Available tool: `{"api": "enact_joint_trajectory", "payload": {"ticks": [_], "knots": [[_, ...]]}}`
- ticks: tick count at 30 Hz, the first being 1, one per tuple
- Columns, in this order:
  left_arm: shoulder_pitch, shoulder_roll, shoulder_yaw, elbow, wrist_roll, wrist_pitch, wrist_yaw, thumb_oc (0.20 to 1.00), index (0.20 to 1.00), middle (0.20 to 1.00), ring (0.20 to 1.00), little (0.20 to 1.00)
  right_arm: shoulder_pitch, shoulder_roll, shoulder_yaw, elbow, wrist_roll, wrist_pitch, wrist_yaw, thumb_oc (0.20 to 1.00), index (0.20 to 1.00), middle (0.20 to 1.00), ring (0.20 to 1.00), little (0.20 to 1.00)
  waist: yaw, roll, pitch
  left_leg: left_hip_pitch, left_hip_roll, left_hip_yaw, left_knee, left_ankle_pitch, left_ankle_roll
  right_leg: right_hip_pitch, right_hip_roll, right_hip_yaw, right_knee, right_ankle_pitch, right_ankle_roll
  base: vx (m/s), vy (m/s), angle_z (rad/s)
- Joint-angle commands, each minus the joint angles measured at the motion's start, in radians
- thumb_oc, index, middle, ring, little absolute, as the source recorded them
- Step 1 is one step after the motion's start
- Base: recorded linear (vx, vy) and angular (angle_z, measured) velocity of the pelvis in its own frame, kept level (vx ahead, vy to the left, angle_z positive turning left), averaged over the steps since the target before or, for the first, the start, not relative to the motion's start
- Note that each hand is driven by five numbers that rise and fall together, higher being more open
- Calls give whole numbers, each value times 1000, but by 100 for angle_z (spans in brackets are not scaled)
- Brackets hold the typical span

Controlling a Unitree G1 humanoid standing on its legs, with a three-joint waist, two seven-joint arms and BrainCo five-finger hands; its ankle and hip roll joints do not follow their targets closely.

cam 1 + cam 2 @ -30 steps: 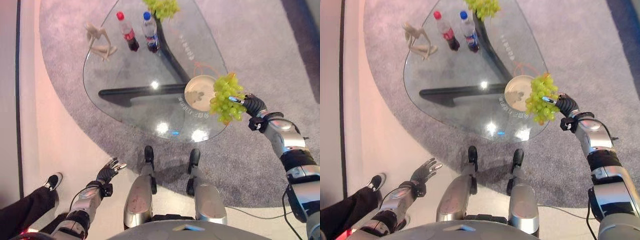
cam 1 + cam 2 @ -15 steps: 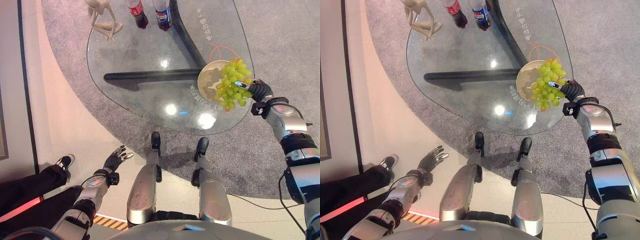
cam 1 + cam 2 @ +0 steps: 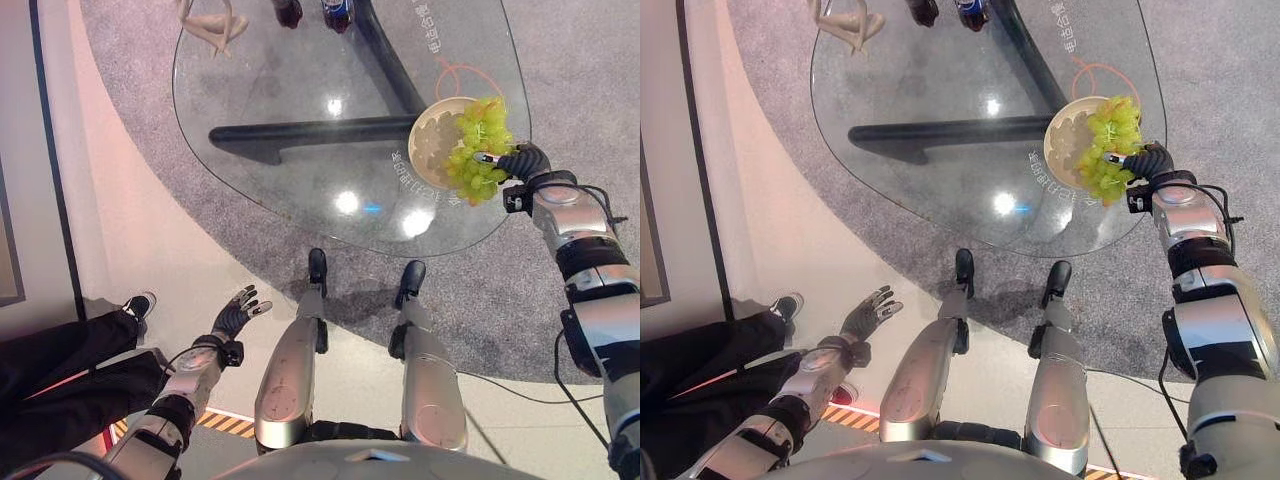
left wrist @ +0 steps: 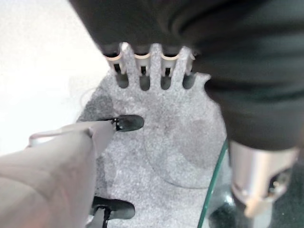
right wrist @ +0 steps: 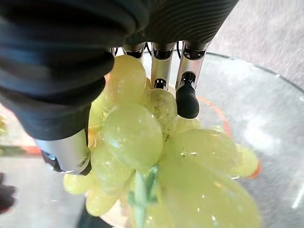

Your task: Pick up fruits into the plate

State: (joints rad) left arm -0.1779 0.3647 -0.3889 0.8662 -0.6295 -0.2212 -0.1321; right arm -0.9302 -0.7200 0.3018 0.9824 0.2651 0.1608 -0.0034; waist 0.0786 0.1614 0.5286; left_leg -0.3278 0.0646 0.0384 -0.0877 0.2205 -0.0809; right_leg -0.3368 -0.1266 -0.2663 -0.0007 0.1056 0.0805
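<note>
Right hand (image 3: 522, 160): fingers curled round the grapes (image 3: 478, 150), holding the bunch over the plate.
Plate (image 3: 432, 140): at the glass table's (image 3: 290, 90) right edge, near its front.
Left hand (image 3: 236, 314): fingers spread, low beside the robot, holding nothing.
Progress: grapes over the plate, probably not released; letting go remains.

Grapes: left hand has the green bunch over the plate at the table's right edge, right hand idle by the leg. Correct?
Not quite: the hands are swapped. The right hand is curled round the green grapes over the plate at the glass table's right edge, as the right wrist view shows up close. The left hand hangs open and idle down by the leg in the left eye view.
</note>
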Motion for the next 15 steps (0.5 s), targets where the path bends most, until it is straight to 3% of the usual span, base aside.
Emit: {"api": "enact_joint_trajectory", "payload": {"ticks": [1,2,3,5,15], "knots": [[-18,-18,-51,-10,-25,-30,11,1000,1000,1000,1000,1000,-122,-60,90,4,-41,16,-76,200,200,200,200,200,1,10,-9,-25,-67,-4,34,-48,1,-82,-5,43,114,-14,8,-20,23,-4],[-20,-19,-54,-15,-27,-30,15,1000,1000,1000,1000,1000,-130,-57,95,2,-45,29,-90,228,228,228,228,228,2,11,-9,-29,-68,-4,33,-46,1,-86,-4,43,115,-13,8,0,0,0],[-21,-20,-62,-21,-31,-33,20,1000,1000,1000,1000,1000,-144,-51,102,7,-51,37,-109,802,802,802,802,802,6,13,-9,-35,-69,-6,31,-45,2,-94,-3,42,116,-12,8,0,0,0],[-22,-19,-67,-26,-32,-31,22,1000,1000,1000,1000,1000,-152,-48,107,6,-63,41,-116,1000,1000,1000,1000,1000,8,15,-9,-38,-70,-7,31,-44,3,-97,-3,42,118,-13,8,0,0,0],[-22,-20,-58,-23,-32,-25,20,1000,1000,1000,1000,1000,-156,-39,137,-35,-95,17,-149,1000,1000,1000,1000,1000,12,3,-9,-31,-68,-5,25,-44,6,-94,-5,34,118,-9,11,0,0,0]]}}
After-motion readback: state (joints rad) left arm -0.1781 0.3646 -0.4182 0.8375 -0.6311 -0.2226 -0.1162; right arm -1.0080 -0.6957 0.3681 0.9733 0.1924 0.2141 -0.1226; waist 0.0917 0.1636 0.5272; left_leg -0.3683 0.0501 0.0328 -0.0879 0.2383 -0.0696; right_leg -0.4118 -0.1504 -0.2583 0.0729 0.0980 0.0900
